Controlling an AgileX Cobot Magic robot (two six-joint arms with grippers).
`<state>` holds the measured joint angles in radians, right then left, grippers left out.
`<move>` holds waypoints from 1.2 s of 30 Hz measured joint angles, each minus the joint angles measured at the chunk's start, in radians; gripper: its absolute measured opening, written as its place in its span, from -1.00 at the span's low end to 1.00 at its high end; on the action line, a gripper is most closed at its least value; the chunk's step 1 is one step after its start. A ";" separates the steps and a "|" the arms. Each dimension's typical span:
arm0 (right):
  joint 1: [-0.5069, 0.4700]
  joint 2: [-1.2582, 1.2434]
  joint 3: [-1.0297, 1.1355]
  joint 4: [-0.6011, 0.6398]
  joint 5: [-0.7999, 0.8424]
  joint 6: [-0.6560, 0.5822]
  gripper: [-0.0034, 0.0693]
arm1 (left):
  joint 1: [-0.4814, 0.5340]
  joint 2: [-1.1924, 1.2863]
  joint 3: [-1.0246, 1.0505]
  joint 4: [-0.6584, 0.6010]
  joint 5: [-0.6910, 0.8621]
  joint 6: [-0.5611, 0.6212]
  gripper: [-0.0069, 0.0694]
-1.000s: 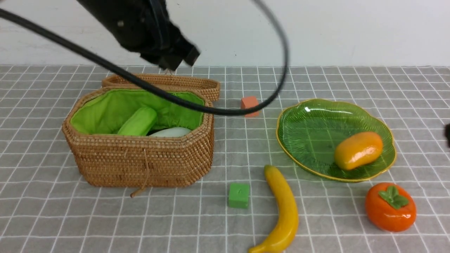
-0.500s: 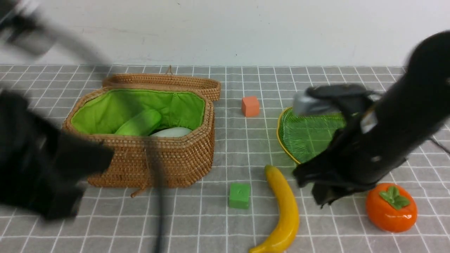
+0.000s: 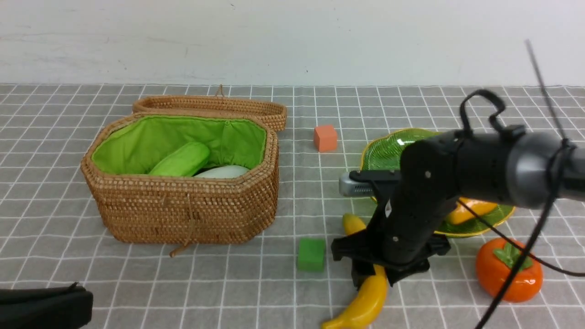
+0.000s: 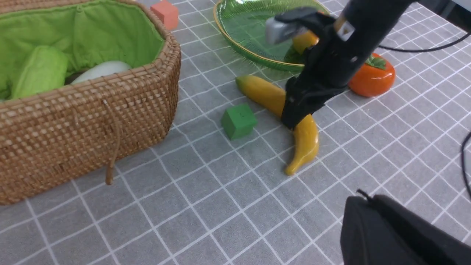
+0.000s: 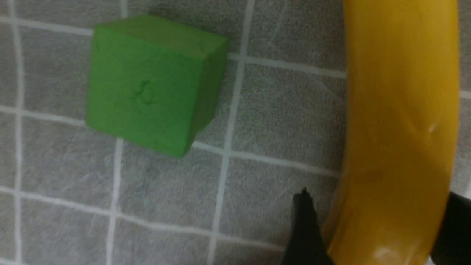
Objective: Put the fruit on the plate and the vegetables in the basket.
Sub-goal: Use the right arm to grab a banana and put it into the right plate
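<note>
1. Banana (image 3: 368, 301): lies flat on the grey checked cloth (image 3: 256, 292), lower centre of the front frame, stem end toward the bottom edge. Not on the plate.
2. My right claw (image 3: 377, 276) is down over the banana's middle and released. In the right wrist view 1 finger (image 5: 303, 228) stands on each side of the yellow skin. I cannot tell whether either pad touches it.
3. Green cube (image 3: 311, 253): on the cloth just left of the banana, apart from it.
4. Plate (image 3: 388, 155): right of centre, partly behind my right arm. The mango (image 3: 475, 211) lies in it near the front rim.
5. Persimmon (image 3: 491, 274): on the cloth at lower right, in front of the plate and outside it, leaf cap up.
6. Orange cube (image 3: 325, 138): on the cloth at centre, between basket and plate.
7. Basket (image 3: 183, 214): left of centre, lid (image 3: 210, 107) thrown back behind it. Inside, the cucumber (image 3: 180, 160) leans against the green lining, with the radish (image 3: 224, 172) beside it.
8. My left claw (image 4: 368, 213): well above the table, at the lower-left corner of the front frame, clenched, with nothing in it, well apart from the basket.
</note>
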<state>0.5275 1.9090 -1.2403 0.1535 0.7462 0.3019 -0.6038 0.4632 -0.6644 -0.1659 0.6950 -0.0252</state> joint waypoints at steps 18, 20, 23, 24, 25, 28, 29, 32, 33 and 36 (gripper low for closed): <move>-0.211 -0.050 -0.326 -0.073 0.094 0.049 -0.04 | 0.000 0.000 0.001 -0.032 -0.031 0.004 -0.85; -0.280 -0.005 -0.384 -0.071 0.084 0.058 -0.04 | 0.000 0.000 0.001 -0.036 -0.032 0.004 -0.85; -0.368 0.106 -0.462 -0.038 0.074 0.069 -0.04 | 0.000 0.000 0.001 -0.055 -0.032 0.007 -0.85; -0.383 0.141 -0.481 -0.026 0.071 0.070 -0.04 | 0.000 -0.001 0.001 -0.059 -0.032 0.012 -0.85; -0.395 0.177 -0.500 -0.015 0.063 0.071 -0.04 | 0.000 -0.001 0.001 -0.067 -0.032 0.025 -0.85; -0.404 0.221 -0.522 -0.004 0.062 0.071 0.03 | 0.000 -0.002 0.001 -0.087 -0.032 0.046 -0.85; -0.405 0.231 -0.527 -0.001 0.061 0.070 0.11 | 0.000 -0.002 0.001 -0.092 -0.032 0.054 -0.85; -0.405 0.233 -0.532 0.009 0.065 0.043 0.56 | 0.000 -0.002 0.001 -0.124 -0.032 0.096 -0.85; -0.405 0.230 -0.536 0.012 0.073 0.032 0.69 | 0.000 -0.002 0.001 -0.136 -0.032 0.112 -0.85; -0.405 0.199 -0.545 0.015 0.125 -0.008 0.89 | 0.000 -0.002 0.001 -0.157 -0.031 0.142 -0.85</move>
<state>0.1222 2.1084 -1.7850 0.1687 0.8708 0.2939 -0.6038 0.4612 -0.6631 -0.3224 0.6637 0.1164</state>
